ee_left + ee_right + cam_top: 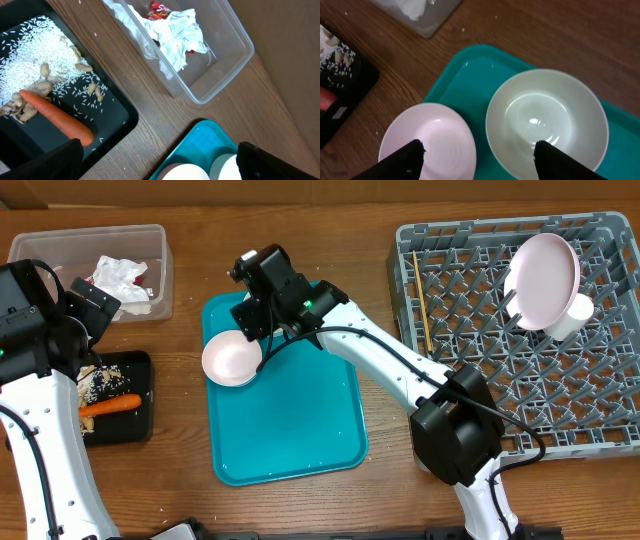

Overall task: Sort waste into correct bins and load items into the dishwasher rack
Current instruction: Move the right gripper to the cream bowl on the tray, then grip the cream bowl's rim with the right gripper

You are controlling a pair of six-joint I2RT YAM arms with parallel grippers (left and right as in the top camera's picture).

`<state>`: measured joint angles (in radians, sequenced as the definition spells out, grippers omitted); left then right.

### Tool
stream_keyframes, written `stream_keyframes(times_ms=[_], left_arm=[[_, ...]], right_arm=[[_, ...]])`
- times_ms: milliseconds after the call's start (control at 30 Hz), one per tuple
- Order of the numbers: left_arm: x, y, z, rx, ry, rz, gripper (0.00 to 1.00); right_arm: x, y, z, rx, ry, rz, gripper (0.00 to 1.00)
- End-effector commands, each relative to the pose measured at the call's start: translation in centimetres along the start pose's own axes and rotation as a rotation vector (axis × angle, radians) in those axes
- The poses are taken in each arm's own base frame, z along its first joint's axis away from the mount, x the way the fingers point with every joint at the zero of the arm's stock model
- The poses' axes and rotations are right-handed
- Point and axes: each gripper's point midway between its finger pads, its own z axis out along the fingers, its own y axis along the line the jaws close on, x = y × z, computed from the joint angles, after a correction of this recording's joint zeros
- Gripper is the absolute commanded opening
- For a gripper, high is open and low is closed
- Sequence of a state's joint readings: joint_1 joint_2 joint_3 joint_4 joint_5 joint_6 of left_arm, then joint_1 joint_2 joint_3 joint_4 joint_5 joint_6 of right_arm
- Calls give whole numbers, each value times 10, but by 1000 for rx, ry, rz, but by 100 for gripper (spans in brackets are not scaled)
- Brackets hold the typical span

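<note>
Items as I logged them from the console, left to right:

1. Left gripper (160, 150): jaws spread wide and released, holding nothing, above the wood between the two bins.
2. Clear plastic tub (40, 250): at the table's far left corner. It held crumpled white napkins (118, 275) with a red printed wrapper (160, 9) showing at their edge.
3. Black tray (135, 430): just in front of the tub. I counted loose rice (35, 55), beige peanut-like crumbs (45, 87) and an orange carrot (110, 405) lying across it.
4. Teal serving tray (290, 430): mid-table, well apart from the rack.
5. Pale pink bowl (230, 360): upright, on the teal tray's left edge.
6. White bowl (547, 125): upright on the teal tray, just beside the pink one; the arm hid it from overhead.
7. Right gripper (479, 150): fingers (402, 160) apart and unclenched above the two bowls' neighbouring rims, grasping neither as far as I could see.
8. Grey dishwasher rack (480, 395): on the right of the table.
9. Wooden chopsticks (421, 305): lying flat along the rack's left side.
10. Pale pink plate (545, 275): propped at a tilt in the rack's far right part.
11. Small white cup (573, 317): against the plate's lower edge.
</note>
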<state>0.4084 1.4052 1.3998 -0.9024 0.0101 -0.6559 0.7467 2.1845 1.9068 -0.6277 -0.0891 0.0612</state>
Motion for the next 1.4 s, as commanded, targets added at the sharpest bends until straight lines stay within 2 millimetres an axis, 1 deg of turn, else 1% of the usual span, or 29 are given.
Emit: stream_keyframes(times_ms=[0, 100, 200, 233, 300, 333, 367, 400, 500, 567, 600, 633, 667, 700, 833, 1033, 1167, 1267, 1367], left_arm=[[-4, 2, -2, -9, -15, -13, 100], [-4, 2, -2, -9, -15, -13, 100], [-4, 2, -2, -9, -15, -13, 100], [-4, 2, -2, -9, -15, -13, 100], [-4, 2, -2, -9, -15, -13, 100], [-4, 2, -2, -9, -15, -13, 100], [-3, 2, -2, -9, -15, -13, 100], [-4, 2, -2, -9, -15, -13, 100], [-4, 2, -2, -9, -15, -13, 100], [-4, 2, -2, -9, -15, -13, 100], [-4, 2, -2, -9, -15, -13, 100], [-4, 2, -2, -9, -15, -13, 100], [-4, 2, -2, -9, -15, -13, 100], [-4, 2, -2, -9, -15, -13, 100], [-4, 2, -2, -9, -15, -13, 100], [-4, 2, -2, -9, -15, -13, 100], [-4, 2, -2, -9, -15, -13, 100], [-3, 2, -2, -9, -15, -13, 100], [-4, 2, -2, -9, -15, -13, 100]], right_arm=[[1, -6, 18, 10, -12, -23, 71], [10, -9, 34, 13, 4, -2, 68], [19, -13, 42, 27, 28, 0, 66], [27, -16, 48, 37, 52, 3, 65], [38, -17, 49, 40, 94, 28, 64], [43, -16, 48, 34, 117, 45, 64], [45, -11, 44, 23, 127, 57, 64], [44, -6, 41, 20, 128, 50, 64], [44, 0, 40, 17, 129, 40, 63], [49, -9, 40, 68, 146, 39, 61], [52, -17, 39, 116, 154, 36, 61], [53, -20, 39, 131, 157, 35, 61], [56, -31, 37, 191, 165, 30, 61], [57, -36, 36, 213, 173, 26, 61], [67, -47, 32, 221, 218, 24, 61], [73, -41, 32, 165, 250, 3, 60], [86, -42, 28, 173, 304, 19, 60], [97, -43, 22, 187, 349, 75, 61], [105, -37, 13, 171, 390, 132, 61]])
